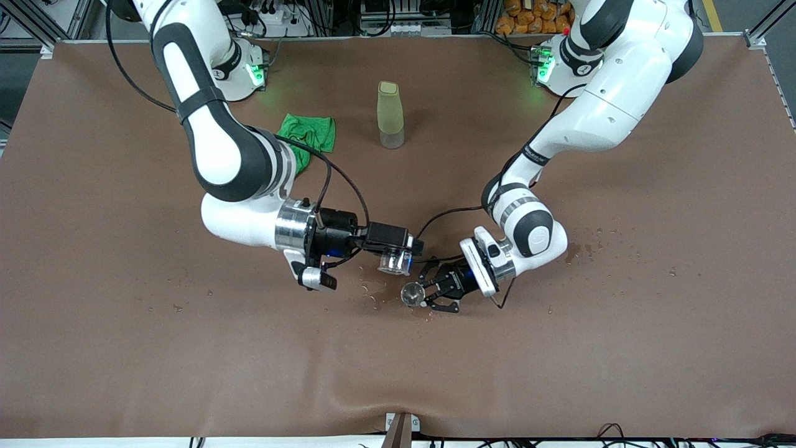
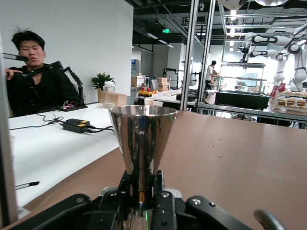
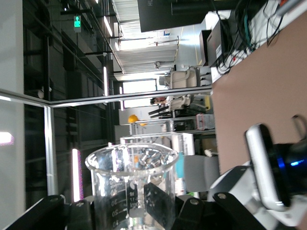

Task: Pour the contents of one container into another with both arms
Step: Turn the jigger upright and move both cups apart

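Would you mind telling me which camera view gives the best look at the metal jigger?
The left wrist view: the jigger fills the middle, upright, with its cone and round rim plain and the left gripper shut on its waist. The front view shows only its round rim from above. I cannot make it out in the right wrist view.

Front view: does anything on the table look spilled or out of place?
Yes. Droplets and a small wet patch dot the brown table beneath the glass cup, with more splashes toward the left arm's end, which suggests liquid missed the jigger.
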### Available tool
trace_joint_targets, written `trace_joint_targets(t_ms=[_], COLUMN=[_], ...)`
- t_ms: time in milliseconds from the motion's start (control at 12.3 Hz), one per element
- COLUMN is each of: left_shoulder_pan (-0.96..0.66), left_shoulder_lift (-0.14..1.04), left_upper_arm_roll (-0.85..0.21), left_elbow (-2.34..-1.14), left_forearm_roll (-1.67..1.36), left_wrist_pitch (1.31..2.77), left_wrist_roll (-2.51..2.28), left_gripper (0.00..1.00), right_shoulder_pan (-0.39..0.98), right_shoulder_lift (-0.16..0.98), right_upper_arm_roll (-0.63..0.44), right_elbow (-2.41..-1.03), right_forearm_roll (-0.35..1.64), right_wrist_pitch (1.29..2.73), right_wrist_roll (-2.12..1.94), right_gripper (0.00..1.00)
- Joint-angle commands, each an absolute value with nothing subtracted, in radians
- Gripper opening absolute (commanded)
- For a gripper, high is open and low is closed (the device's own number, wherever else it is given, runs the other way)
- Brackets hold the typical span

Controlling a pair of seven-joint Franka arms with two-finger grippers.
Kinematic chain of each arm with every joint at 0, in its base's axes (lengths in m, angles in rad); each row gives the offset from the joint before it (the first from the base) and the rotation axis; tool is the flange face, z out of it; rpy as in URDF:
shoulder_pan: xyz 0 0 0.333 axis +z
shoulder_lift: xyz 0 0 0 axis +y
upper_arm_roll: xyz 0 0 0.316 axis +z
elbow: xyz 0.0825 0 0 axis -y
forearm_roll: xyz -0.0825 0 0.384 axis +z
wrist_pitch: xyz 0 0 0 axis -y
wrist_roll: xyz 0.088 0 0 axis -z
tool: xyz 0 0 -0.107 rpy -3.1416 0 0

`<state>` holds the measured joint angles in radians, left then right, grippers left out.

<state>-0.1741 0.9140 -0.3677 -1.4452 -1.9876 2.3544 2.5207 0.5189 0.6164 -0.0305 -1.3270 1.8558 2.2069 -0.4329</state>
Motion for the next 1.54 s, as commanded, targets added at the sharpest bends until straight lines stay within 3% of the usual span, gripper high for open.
trace_joint_targets(t_ms=[0,729,1458], left_shoulder_pan=[-0.120,0.162,0.366], left_shoulder_lift=[0.913,0.902,0.905], left_upper_arm_roll=[-0.374,-0.374,-0.374], left_elbow=[-1.472,-1.635,-1.690], left_forearm_roll=[-1.996,-1.679,-1.364], left_wrist_pitch=[2.341,2.041,1.878], left_wrist_roll=[2.562,2.589,2.579], left_gripper=[0.00,0.00,0.00], right_shoulder_pan=[0.474,0.188,-0.205], right_shoulder_lift=[0.638,0.649,0.735], right_upper_arm_roll=[-0.020,-0.020,-0.020], right_elbow=[-1.295,-1.310,-1.449], right_forearm_roll=[1.812,1.574,1.457], right_wrist_pitch=[2.191,2.148,1.850], right_wrist_roll=[-0.546,-0.951,-1.619], right_gripper=[0.00,0.00,0.00])
